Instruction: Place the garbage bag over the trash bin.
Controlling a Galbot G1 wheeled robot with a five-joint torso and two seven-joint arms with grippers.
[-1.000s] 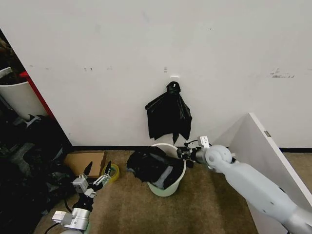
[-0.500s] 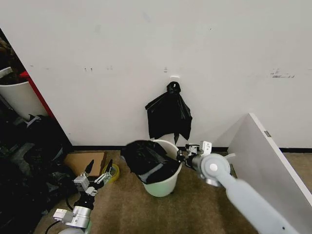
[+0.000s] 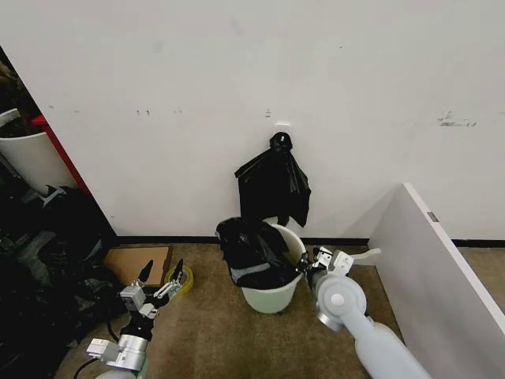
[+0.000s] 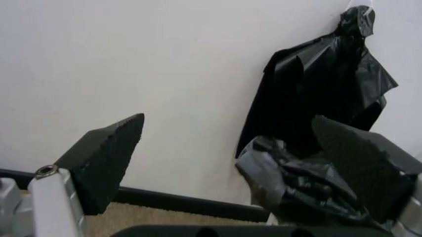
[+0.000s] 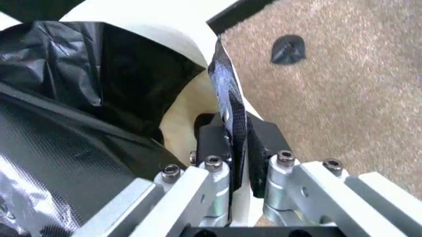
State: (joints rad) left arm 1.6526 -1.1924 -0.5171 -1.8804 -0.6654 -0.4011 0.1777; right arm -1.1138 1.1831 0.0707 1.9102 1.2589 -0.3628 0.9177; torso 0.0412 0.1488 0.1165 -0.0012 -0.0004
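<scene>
I see the garbage bag [image 3: 254, 254] bunched inside the trash bin [image 3: 274, 297] by the wall, its edge not yet around the rim. My right gripper [image 5: 231, 148] pinches a film strip at the rim; the left gripper [image 3: 159, 278] waits spread, well apart.

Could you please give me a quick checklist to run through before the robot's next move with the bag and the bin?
1. Right gripper shut on the garbage bag edge: ok.
2. Trash bin upright on the carpet: ok.
3. Bag over the whole rim: not ok; the rim's right side shows bare white, and the far side is hidden.
4. Bag spread open: not ok; it sits bunched on the bin's left.
5. Left gripper open, low on the left, apart from the bin: ok.
6. Knotted bag on the wall hanging just above the bin: cannot tell if touching.
</scene>
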